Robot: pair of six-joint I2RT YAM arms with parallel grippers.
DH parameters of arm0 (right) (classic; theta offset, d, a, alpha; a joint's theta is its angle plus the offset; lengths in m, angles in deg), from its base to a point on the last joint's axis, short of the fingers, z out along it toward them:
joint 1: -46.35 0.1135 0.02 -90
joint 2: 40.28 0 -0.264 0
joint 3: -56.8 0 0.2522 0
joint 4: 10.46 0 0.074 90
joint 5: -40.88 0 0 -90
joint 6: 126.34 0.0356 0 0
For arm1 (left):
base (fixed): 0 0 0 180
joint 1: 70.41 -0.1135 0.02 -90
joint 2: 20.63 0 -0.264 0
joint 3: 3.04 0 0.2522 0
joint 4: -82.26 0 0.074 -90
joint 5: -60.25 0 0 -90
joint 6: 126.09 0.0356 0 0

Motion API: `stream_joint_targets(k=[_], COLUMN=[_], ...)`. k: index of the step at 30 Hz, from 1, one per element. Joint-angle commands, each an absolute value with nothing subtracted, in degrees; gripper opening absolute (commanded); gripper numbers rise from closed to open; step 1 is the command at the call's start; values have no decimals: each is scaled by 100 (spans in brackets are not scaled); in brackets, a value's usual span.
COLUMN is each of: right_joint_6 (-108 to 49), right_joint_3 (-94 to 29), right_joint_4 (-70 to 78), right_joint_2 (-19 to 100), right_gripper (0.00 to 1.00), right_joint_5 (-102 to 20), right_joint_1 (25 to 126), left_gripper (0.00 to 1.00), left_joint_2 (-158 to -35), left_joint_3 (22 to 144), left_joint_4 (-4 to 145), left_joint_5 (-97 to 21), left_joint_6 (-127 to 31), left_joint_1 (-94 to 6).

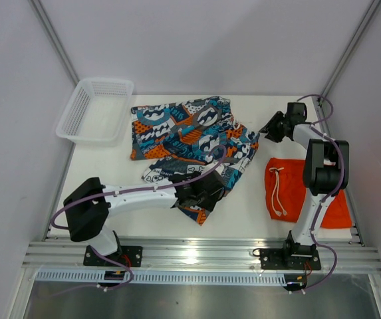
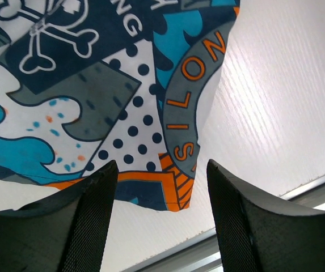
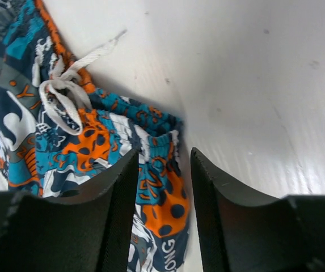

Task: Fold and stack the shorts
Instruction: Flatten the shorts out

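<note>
The printed shorts (image 1: 177,133) lie spread out but rumpled in the middle of the table. My left gripper (image 1: 200,196) hovers over their near hem corner; in the left wrist view the gripper (image 2: 161,164) is open, with that hem (image 2: 176,187) just beyond the fingertips and nothing pinched. My right gripper (image 1: 270,127) is at the far right end of the waistband. In the right wrist view the gripper (image 3: 164,153) stands open astride the waistband corner (image 3: 171,187), next to the white drawstring (image 3: 66,96). The orange shorts (image 1: 286,179) lie folded at right, partly hidden by the right arm.
A white mesh basket (image 1: 77,119) sits at the back left corner. A metal rail (image 1: 197,252) runs along the table's near edge, just in front of the left gripper. Enclosure walls close in both sides and the back.
</note>
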State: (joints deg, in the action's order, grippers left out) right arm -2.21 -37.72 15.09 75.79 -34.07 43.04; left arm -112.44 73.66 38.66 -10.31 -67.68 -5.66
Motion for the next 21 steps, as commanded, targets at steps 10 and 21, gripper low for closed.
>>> stream_joint_targets(k=[10,21], right_joint_6=[-66,-127], right_joint_3=[-3721,-3879], right_joint_4=[849,936], right_joint_2=[7987,8250], right_gripper=[38,6], right_joint_5=[-2838,-3092], right_joint_1=[4362,4520], left_gripper=[66,64], left_joint_2=[-11327,-11476], left_joint_3=[7480,7506], left_joint_4=[3607,3546], left_joint_5=[-1138,-1331], left_joint_6=[-6984,-6931], left_joint_1=[-361,-81])
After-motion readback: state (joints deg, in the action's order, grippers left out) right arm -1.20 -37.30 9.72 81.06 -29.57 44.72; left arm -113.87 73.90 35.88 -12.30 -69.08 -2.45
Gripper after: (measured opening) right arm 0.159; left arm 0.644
